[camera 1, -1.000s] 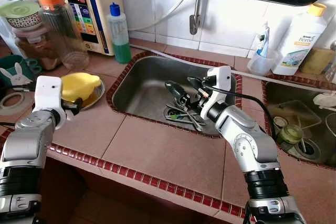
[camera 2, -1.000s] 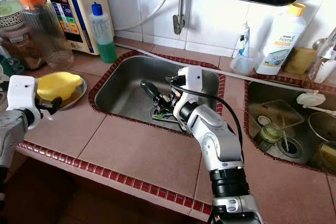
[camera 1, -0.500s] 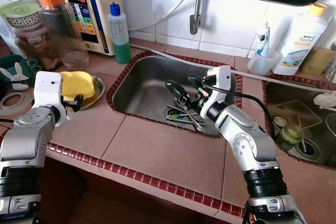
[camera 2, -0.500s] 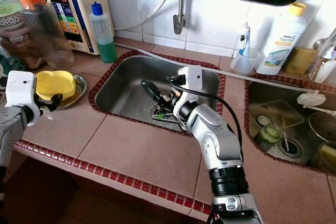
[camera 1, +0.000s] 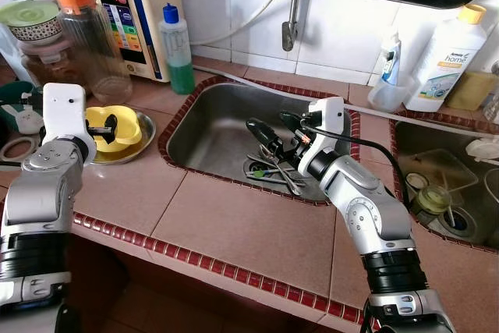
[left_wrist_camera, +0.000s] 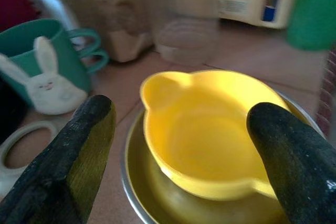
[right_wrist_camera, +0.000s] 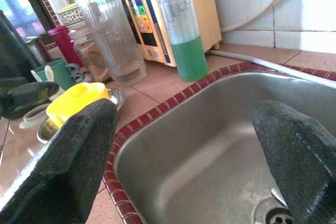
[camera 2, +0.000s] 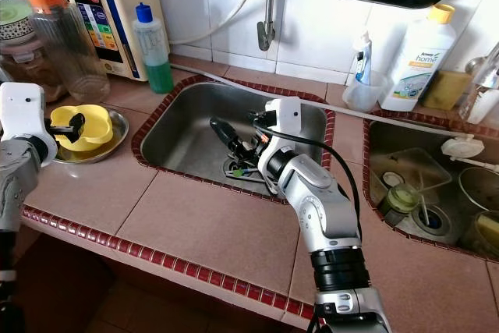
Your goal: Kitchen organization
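Since the yellow bowl point(left_wrist_camera: 210, 129) sat in a metal plate point(camera 1: 136, 144) beside the sink point(camera 1: 210, 130), left gripper point(left_wrist_camera: 184, 145) fingers were spread around it, probably for pickup; right gripper point(right_wrist_camera: 184, 150) was held open over the sink.

Yellow bowl point(camera 1: 115, 126) with small tab handles is sitting upright and empty in a shallow metal dish point(camera 1: 134, 147), left-centre of frame on the worktop. Metal utensils point(camera 1: 269, 163) are lying piled in the steel sink point(camera 1: 204, 132), centre frame.
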Motion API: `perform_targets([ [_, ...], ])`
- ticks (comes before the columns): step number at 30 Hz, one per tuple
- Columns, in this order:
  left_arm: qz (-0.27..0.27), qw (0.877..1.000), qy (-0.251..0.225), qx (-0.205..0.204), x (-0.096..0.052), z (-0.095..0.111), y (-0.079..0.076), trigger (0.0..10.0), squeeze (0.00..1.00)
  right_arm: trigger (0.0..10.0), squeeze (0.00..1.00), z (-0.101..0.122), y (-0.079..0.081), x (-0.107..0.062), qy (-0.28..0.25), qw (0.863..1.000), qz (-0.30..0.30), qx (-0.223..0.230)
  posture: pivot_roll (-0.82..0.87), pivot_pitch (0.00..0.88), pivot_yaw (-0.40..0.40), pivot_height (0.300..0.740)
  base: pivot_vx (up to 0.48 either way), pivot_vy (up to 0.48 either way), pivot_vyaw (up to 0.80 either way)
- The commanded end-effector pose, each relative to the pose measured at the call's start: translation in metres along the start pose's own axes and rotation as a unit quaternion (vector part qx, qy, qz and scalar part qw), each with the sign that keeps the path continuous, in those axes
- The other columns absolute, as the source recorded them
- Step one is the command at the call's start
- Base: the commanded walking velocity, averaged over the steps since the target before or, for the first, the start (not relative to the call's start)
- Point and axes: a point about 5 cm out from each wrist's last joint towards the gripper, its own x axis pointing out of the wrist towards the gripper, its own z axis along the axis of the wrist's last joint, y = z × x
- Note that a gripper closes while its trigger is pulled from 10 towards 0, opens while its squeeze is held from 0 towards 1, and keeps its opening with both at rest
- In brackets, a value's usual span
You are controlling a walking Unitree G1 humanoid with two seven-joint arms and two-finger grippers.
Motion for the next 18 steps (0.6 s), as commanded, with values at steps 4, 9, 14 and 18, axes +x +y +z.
perform_targets([
  [4, 0.025, 0.998, 0.001, -0.059, 0.008, 0.003, 0.000, 10.0, 0.00, 10.0, 0.94, 0.005, -0.001, 0.001, -0.007, 1.000, -0.002, -0.009, 0.11, 0.035, 0.003, 0.740, 0.000, 0.000, 0.00],
  [9, 0.040, 0.988, 0.012, -0.152, 0.019, 0.001, -0.011, 10.0, 0.00, 10.0, 0.94, 0.007, 0.000, 0.001, -0.016, 1.000, -0.003, -0.007, 0.10, 0.033, 0.008, 0.740, 0.000, 0.000, 0.00],
  [14, 0.054, 0.976, 0.025, -0.211, 0.026, -0.002, -0.018, 10.0, 0.00, 10.0, 0.94, 0.007, 0.001, 0.000, -0.018, 1.000, -0.002, -0.008, 0.10, 0.034, 0.010, 0.740, 0.000, 0.000, 0.00],
  [18, 0.076, 0.966, 0.034, -0.245, 0.028, -0.006, -0.018, 10.0, 0.00, 10.0, 0.94, 0.007, -0.001, -0.001, -0.018, 1.000, -0.006, -0.010, 0.09, 0.038, 0.013, 0.740, 0.000, 0.000, 0.00],
])
